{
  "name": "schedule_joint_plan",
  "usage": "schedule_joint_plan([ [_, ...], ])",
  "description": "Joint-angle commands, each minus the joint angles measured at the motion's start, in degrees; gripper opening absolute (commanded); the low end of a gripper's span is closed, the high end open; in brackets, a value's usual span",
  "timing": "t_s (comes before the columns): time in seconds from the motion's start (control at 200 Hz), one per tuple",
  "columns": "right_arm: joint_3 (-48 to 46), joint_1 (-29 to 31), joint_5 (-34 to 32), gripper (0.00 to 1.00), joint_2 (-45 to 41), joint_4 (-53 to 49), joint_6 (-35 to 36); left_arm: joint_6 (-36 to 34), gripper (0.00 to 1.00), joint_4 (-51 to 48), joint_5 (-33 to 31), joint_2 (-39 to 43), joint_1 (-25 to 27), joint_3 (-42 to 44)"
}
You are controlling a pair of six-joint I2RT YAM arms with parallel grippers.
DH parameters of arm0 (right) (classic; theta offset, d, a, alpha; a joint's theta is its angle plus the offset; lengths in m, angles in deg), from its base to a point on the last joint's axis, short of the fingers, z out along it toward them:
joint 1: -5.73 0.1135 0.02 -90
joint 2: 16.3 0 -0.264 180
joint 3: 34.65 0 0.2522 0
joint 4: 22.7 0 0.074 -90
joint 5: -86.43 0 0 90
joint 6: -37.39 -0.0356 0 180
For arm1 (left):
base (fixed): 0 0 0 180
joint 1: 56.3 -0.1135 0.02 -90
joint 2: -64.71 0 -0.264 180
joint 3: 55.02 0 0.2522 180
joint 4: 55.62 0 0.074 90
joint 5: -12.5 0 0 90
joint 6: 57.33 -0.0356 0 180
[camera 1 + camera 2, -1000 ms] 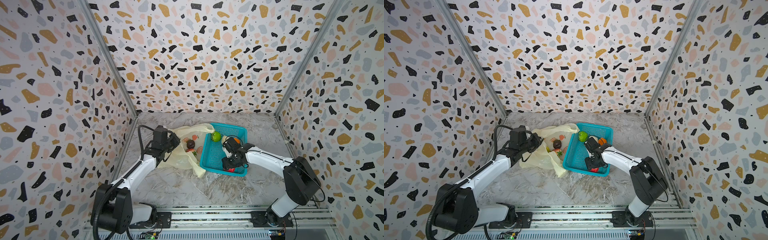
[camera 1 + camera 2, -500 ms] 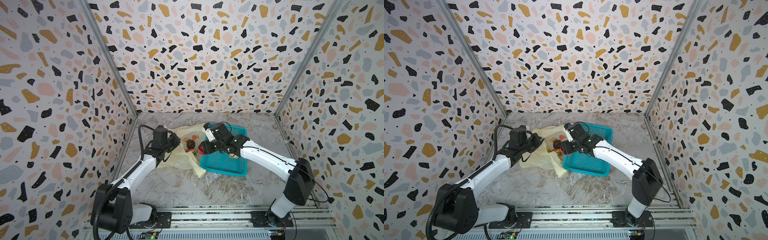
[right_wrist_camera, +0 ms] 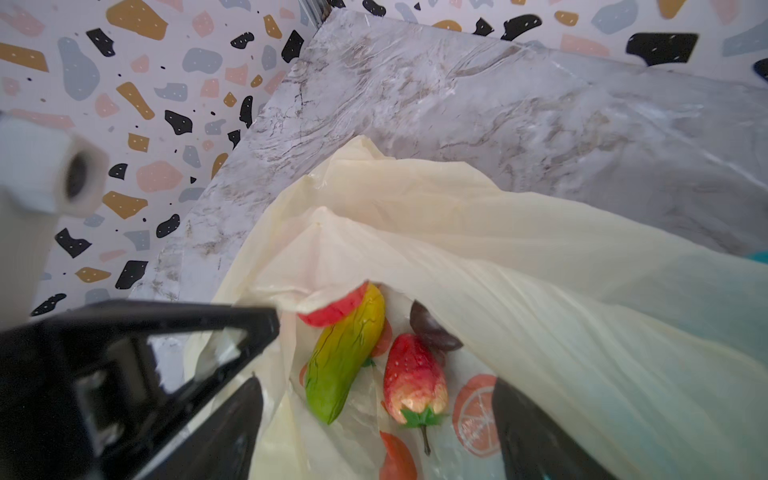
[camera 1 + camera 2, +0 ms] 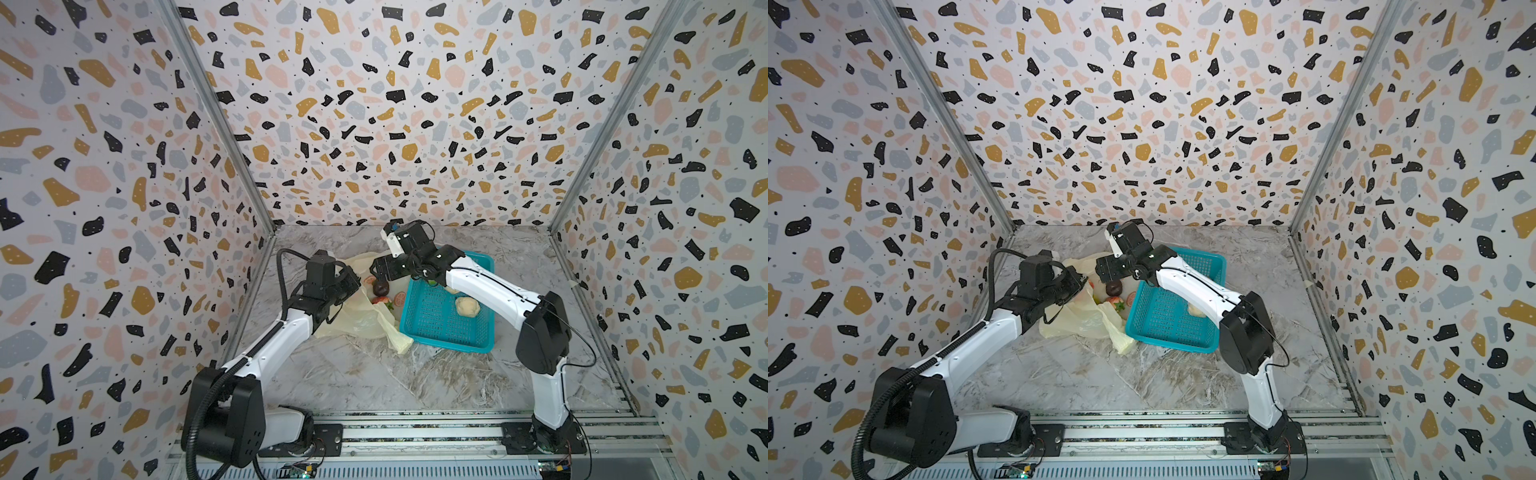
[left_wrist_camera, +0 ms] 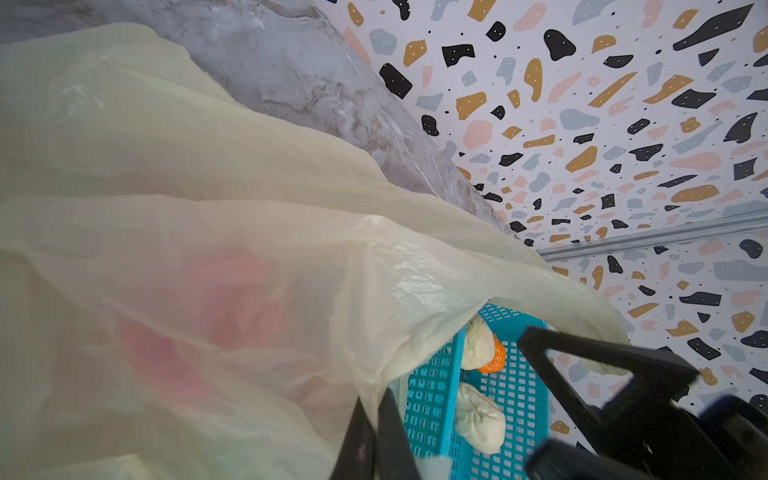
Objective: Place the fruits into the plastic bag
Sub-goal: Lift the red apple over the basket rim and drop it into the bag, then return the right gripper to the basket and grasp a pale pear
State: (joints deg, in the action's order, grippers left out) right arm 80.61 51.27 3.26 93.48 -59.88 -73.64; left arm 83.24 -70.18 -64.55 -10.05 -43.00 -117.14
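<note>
While your left hand [image 4: 350, 284] is pressed together on a fold of the plastic bag's rim and holds the mouth up, your right hand [image 4: 379, 271] hangs over that mouth. Its fingers are spread wide and nothing is between them.

The plastic bag [image 4: 361, 322] lies crumpled on the counter [image 4: 374, 374], just left of centre in both top views. Its edge touches the teal basket [image 4: 444, 347] on its right.

The right wrist view shows what is already in the bag: a yellow-green mango [image 3: 345, 357], a strawberry [image 3: 413, 374], a dark round fruit [image 3: 432, 332] and part of another red fruit [image 3: 332, 309] under a flap of film.

The left wrist view shows what remains in the basket. One cream lump [image 5: 478, 345] has the orange fruit [image 5: 494, 359] tucked against it, and a second cream lump [image 5: 480, 417] lies beside them. In a top view a green fruit [image 4: 432, 282] peeks out at the basket's upper edge, mostly hidden by your right arm.

This looks like the end of a drop-off, with roughly half the fruits bagged. For the next move, lift your right hand straight up first so the fingers don't snag the thin film. Then swing it right over the basket and come down on a fruit with the fingers wide apart. The second cream lump lies most in the open, so it looks like the easiest pick. Keep the left pinch firm, because if it goes slack the mouth will likely collapse.
</note>
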Motion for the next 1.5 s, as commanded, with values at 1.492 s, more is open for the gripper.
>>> schedule_joint_plan([
  [1.492, -30.46, -11.06, -21.86, 0.83, -8.2, -8.1, 0.0, -1.09, 0.0, 1.13, -0.14, 0.35, 0.28, -0.42],
])
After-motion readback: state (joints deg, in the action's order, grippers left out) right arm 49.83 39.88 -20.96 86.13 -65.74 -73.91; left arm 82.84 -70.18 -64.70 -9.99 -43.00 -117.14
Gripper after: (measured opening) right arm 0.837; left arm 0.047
